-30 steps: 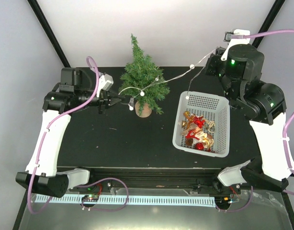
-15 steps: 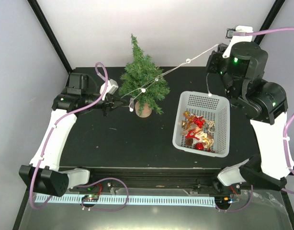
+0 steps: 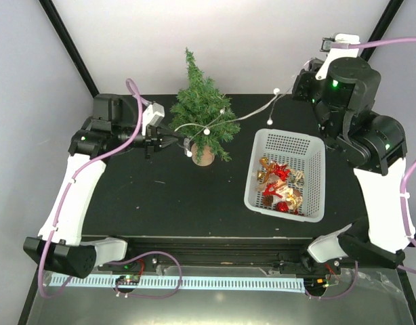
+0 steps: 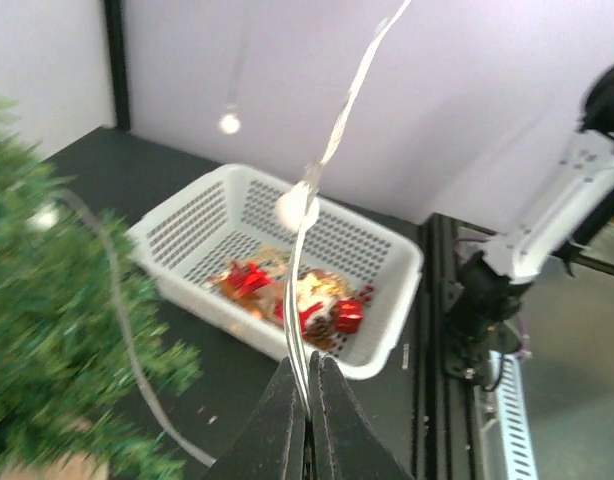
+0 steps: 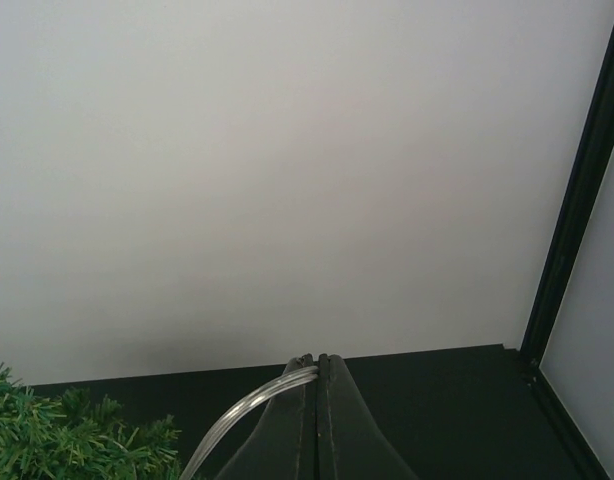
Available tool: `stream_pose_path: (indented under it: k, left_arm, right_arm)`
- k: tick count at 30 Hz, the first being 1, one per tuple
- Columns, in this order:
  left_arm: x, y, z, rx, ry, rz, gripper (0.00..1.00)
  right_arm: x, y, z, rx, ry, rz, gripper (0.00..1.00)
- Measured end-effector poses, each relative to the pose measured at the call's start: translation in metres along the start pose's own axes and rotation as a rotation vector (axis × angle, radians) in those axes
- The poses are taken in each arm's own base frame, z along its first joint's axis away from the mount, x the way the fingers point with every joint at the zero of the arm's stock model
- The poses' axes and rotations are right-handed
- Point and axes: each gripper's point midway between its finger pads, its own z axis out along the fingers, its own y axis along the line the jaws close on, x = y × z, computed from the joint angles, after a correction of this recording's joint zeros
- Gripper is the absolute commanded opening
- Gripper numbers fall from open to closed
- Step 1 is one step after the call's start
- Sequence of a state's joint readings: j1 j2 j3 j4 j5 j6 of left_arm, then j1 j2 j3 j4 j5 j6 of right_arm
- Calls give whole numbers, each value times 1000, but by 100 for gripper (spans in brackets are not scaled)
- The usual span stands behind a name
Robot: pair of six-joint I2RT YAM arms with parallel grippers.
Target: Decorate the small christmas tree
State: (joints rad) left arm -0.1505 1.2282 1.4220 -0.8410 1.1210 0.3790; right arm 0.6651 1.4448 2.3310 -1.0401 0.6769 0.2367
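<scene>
The small christmas tree [image 3: 201, 112] stands in its brown pot [image 3: 202, 156] at the back middle of the black table; its blurred branches [image 4: 47, 330] fill the left of the left wrist view. A clear light string [image 3: 252, 108] with white bulbs drapes over the tree. Just left of the pot, my left gripper [image 3: 183, 142] [image 4: 309, 368] is shut on the string [image 4: 307, 290]. My right gripper [image 3: 304, 69] [image 5: 318, 358] is raised at the back right, shut on the string's other part [image 5: 237, 415]. A loose end with a bulb [image 3: 269, 122] hangs by the basket.
A white perforated basket [image 3: 315, 196] [image 4: 392, 330] stands right of the tree, holding red and gold ornaments [image 3: 279, 184]. Black frame posts [image 3: 69, 44] rise at the back corners. The table's front edge runs along a rail [image 3: 215, 281].
The left gripper moved slightly right, then came back a little beside the pot. The string went taut and slackened, and its loose end swung along the basket's far rim.
</scene>
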Motion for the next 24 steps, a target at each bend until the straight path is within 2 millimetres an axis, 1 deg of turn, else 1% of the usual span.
stream_pose_path:
  k: [3, 7, 9, 11, 14, 18, 21, 24]
  left_arm:
    - [-13, -26, 8, 88, -13, 29, 2]
    - [-17, -61, 16, 185, -10, 57, 2]
    - [-15, -69, 18, 205, -7, 63, 1]
    - [-7, -73, 19, 215, 5, 57, 1]
    - [9, -68, 25, 206, 40, 35, 1]
    - [40, -51, 36, 172, 110, -12, 2]
    - [55, -39, 43, 154, 152, -34, 2]
    - [65, -24, 48, 121, 188, -44, 2]
  right_arm:
    - [0, -4, -4, 5, -3, 1, 1]
    - [0, -11, -10, 14, -8, 4, 1]
    - [0, -15, -14, 19, -12, 6, 1]
    - [0, -17, -16, 20, -13, 7, 1]
    - [1, -19, -18, 23, -14, 7, 1]
    - [2, -20, -18, 27, -11, 5, 1]
    - [3, -19, -17, 28, -8, 2, 1]
    - [4, -18, -15, 28, -5, -1, 1]
